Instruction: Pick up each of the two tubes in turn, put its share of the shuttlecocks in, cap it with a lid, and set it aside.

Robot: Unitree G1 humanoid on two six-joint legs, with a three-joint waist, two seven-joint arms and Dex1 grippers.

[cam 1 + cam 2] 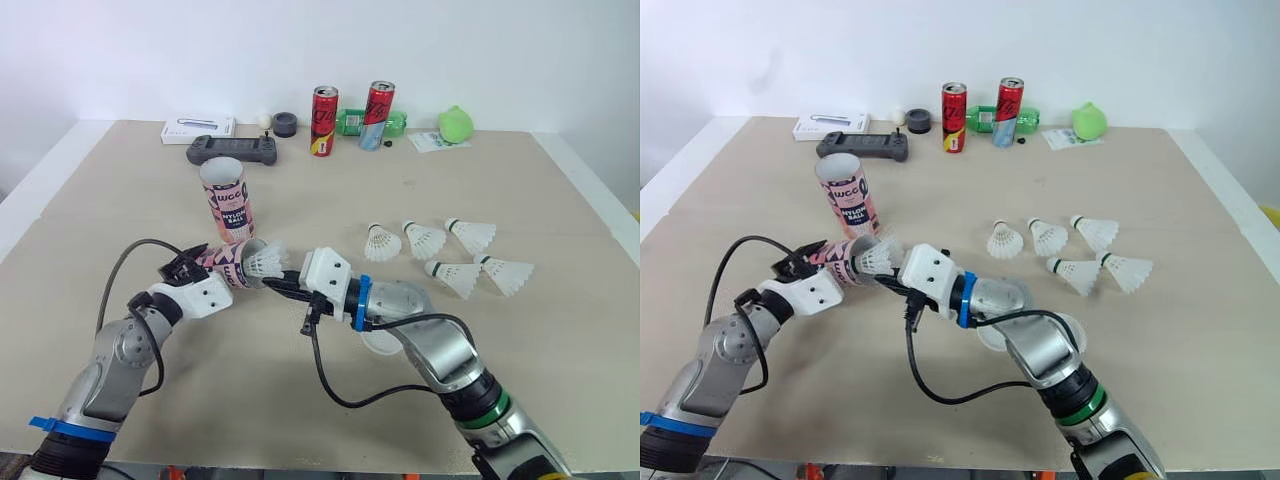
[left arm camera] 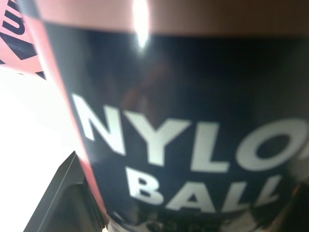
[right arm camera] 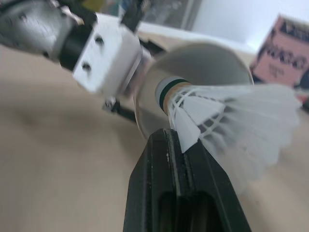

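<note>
My left gripper (image 1: pixel 196 272) is shut on a pink and black tube (image 1: pixel 232 264) that lies tilted low over the table, its open mouth (image 3: pixel 203 63) facing right. The tube's "NYLON BALL" label (image 2: pixel 193 125) is close up in the left wrist view. My right gripper (image 3: pixel 175 139) is shut on the skirt of a white shuttlecock (image 1: pixel 266 263), with its cork just at the tube's mouth. A second tube (image 1: pixel 226 200) stands upright just behind. Several loose shuttlecocks (image 1: pixel 424 240) lie to the right. A pale lid (image 1: pixel 380 343) lies partly hidden under my right forearm.
Along the far edge stand two red cans (image 1: pixel 324 121), a green bottle (image 1: pixel 355 122) lying down, a black controller (image 1: pixel 232 151), a white box (image 1: pixel 198 129), a small dark cap (image 1: pixel 285 124) and a green object (image 1: pixel 455 124). Black cables loop off both wrists.
</note>
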